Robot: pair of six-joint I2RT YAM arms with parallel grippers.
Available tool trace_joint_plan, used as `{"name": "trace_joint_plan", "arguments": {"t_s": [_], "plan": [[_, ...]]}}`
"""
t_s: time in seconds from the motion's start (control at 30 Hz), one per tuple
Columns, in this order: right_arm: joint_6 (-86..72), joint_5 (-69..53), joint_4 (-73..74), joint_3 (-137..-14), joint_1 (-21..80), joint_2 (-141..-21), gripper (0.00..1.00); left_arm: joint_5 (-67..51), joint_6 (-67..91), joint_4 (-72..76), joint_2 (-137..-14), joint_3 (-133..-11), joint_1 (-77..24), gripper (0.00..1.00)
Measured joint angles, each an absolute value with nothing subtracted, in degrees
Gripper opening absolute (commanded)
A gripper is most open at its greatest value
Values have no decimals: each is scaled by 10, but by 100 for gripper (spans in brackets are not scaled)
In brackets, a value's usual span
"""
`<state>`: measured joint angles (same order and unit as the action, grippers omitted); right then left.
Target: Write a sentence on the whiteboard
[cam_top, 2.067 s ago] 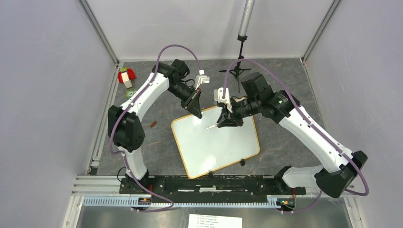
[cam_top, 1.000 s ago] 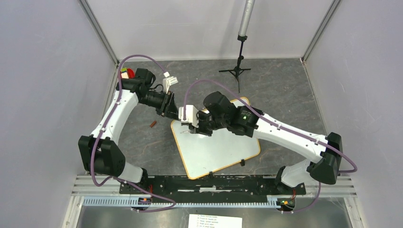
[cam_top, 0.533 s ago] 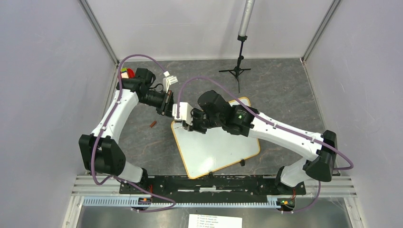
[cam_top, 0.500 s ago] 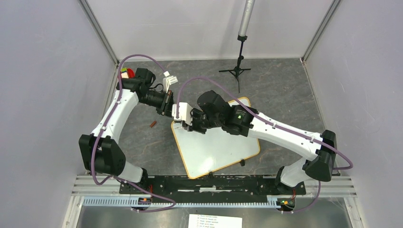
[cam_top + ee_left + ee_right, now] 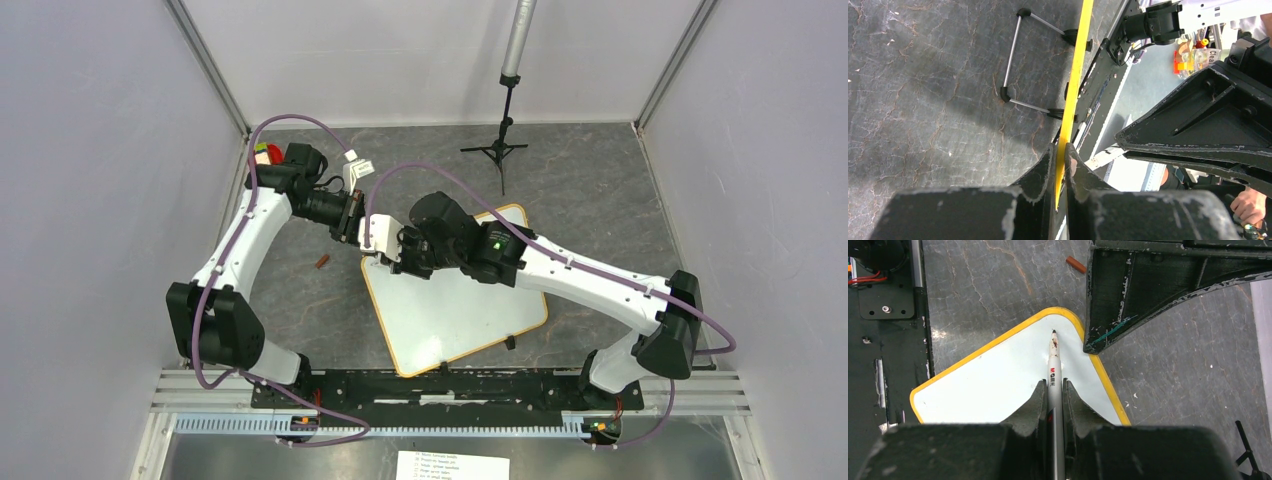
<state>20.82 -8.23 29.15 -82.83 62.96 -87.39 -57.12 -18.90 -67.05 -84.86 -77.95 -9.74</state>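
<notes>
Grey, crack-veined tabletop between pale walls; the whiteboard (image 5: 460,310) lies at its middle, skewed, one corner pointing toward the left arm; it has rounded corners, a thin yellow rim, a plain white face and a small black clip (image 5: 509,342) on its near edge; the left gripper (image 5: 1060,152) is pinched tight on the yellow rim at that far-left corner; the right gripper (image 5: 1053,387) is clamped around a white marker (image 5: 1054,360), whose dark tip sits just inside the same corner; whether it touches the surface I cannot tell.
</notes>
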Motion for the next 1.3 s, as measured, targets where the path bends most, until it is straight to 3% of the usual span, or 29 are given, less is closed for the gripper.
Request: {"name": "trace_joint_plan", "arguments": {"t_s": [0.8, 1.3], "plan": [[212, -113, 297, -751, 654, -851, 0, -571, -189, -662, -858, -780, -97, 2], [223, -81, 302, -816, 658, -851, 0, -571, -189, -662, -858, -780, -97, 2]]}}
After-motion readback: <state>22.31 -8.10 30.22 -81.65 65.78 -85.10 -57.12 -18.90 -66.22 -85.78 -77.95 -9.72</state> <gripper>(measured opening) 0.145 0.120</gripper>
